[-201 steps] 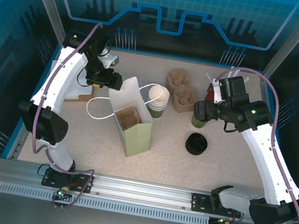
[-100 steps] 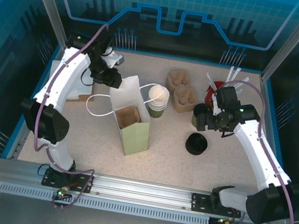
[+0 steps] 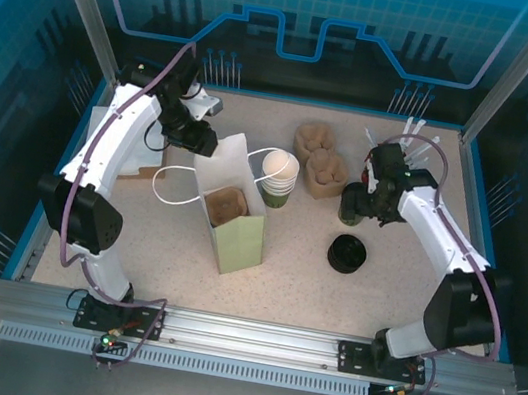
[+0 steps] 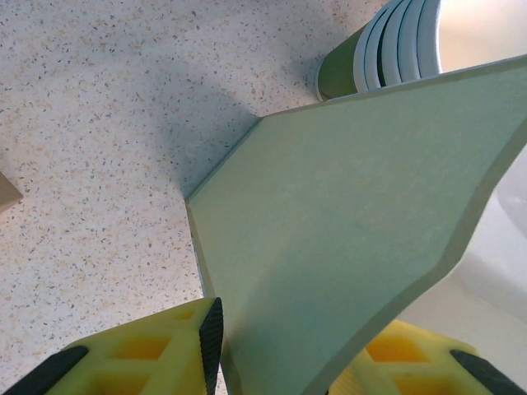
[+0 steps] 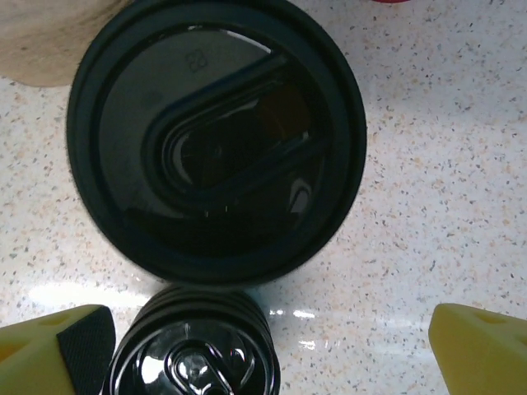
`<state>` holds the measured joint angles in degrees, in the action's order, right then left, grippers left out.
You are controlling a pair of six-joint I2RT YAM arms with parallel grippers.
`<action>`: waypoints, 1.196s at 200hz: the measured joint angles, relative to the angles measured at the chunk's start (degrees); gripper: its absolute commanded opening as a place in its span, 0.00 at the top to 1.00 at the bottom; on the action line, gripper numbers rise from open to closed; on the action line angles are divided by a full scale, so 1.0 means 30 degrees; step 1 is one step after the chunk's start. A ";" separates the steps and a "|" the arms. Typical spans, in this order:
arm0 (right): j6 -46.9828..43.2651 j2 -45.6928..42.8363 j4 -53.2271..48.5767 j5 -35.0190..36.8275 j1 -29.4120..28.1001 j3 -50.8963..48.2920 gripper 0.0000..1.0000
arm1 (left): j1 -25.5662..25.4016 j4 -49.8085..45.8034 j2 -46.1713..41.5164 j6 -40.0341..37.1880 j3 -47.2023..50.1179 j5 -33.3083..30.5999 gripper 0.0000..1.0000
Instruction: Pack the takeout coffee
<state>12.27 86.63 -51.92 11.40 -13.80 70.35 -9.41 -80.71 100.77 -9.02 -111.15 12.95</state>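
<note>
- At the back rim, left gripper [image 3: 200, 140] straddles the paper bag [image 3: 237, 236]: hold it steady.
- Right gripper [image 3: 358, 199], jaws wide, over the takeout coffee [image 5: 216, 140]: centre before squeezing.

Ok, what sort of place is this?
Probably a lab robot cell staged as a takeout coffee counter: blue printed panels around, an aluminium rail in front, and a green paper bag, stacked paper cups and black lids on the table.
</note>
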 measured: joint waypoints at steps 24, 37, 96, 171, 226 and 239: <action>0.0066 0.0947 0.0423 -0.0175 0.0000 0.0554 0.00 | -0.0051 0.0007 0.0000 0.0000 0.0000 0.0000 0.62; 0.0073 0.1370 0.0576 -0.0328 0.0000 0.0867 0.00 | -0.0066 0.0000 0.0000 0.0000 0.0000 0.0000 0.62; 0.0066 0.3169 0.0984 -0.0670 0.0036 0.2193 0.00 | -0.0117 0.0000 0.0000 0.0000 0.0000 -0.0007 0.62; -0.0015 0.4823 0.0984 -0.1180 0.0233 0.3483 0.00 | -0.0211 0.0000 0.0000 -0.0007 0.0000 -0.0007 0.63; -0.0095 0.5253 0.0707 -0.1180 0.0233 0.3592 0.03 | -0.0372 0.0000 0.0000 0.0007 0.0000 -0.0007 0.64; -0.0109 0.5399 0.0627 -0.1188 0.0233 0.3606 0.04 | -0.0401 0.0000 0.0000 0.0007 0.0000 -0.0007 0.64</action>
<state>11.94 102.83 -50.04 7.84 -13.10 81.17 -10.61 -80.71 100.77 -8.99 -111.15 12.93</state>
